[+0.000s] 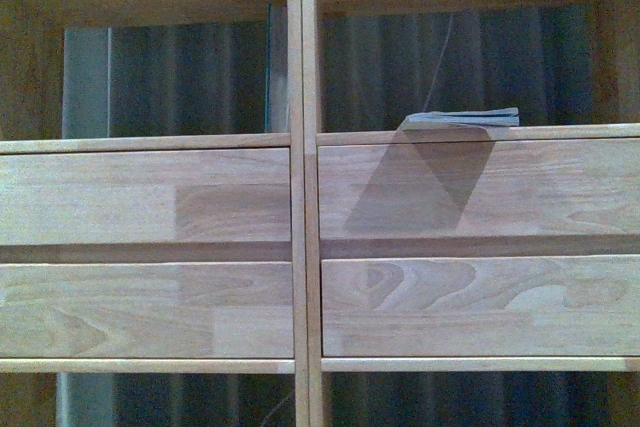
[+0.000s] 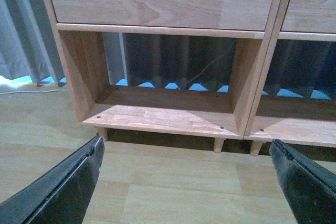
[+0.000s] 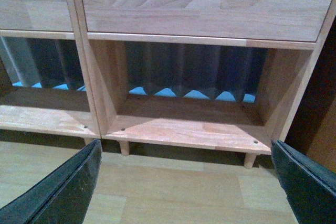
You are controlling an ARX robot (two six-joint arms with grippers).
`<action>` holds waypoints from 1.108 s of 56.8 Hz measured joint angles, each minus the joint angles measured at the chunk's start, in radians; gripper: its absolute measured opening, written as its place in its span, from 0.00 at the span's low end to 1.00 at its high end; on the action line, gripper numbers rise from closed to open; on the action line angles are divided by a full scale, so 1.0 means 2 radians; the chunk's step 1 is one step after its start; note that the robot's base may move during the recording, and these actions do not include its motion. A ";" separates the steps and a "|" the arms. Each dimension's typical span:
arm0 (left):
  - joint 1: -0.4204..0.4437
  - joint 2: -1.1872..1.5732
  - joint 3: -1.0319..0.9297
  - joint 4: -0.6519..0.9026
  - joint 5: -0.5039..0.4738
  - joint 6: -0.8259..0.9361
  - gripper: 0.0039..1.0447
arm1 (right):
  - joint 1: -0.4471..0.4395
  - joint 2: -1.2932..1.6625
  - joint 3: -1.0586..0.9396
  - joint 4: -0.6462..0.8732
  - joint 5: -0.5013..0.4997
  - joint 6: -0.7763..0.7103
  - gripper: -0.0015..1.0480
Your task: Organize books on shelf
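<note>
The light wood shelf (image 1: 300,197) fills the front view, with a central upright divider, plain drawer fronts and open cubbies above. A slim grey book (image 1: 462,119) lies flat in the upper right cubby, at its front edge. A thin teal-edged book (image 1: 270,67) stands upright against the divider in the upper left cubby. Neither arm shows in the front view. My left gripper (image 2: 186,182) is open and empty, low over the floor before the shelf's bottom left cubby (image 2: 163,114). My right gripper (image 3: 186,182) is open and empty before the bottom right cubby (image 3: 189,124).
Dark grey curtains (image 1: 190,77) hang behind the backless shelf. The shelf stands on short round legs (image 2: 219,144) over pale wood flooring (image 2: 173,182). A thin cable (image 1: 440,57) hangs behind the upper right cubby. A dark surface (image 3: 320,108) lies just beside the shelf's right side.
</note>
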 joint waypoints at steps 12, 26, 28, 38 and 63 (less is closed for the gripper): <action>0.000 0.000 0.000 0.000 0.000 0.000 0.93 | 0.000 0.000 0.000 0.000 0.000 0.000 0.93; 0.000 0.000 0.000 0.000 0.000 0.000 0.93 | 0.000 0.000 0.000 0.000 0.000 0.000 0.93; 0.000 0.000 0.000 0.000 0.000 0.000 0.93 | 0.000 0.000 0.000 0.000 0.000 0.000 0.93; 0.000 0.000 0.000 0.000 0.000 0.000 0.93 | 0.000 0.000 0.000 0.000 0.000 0.000 0.93; 0.000 0.000 0.000 0.000 0.000 0.000 0.93 | 0.000 0.000 0.000 0.000 0.000 0.000 0.93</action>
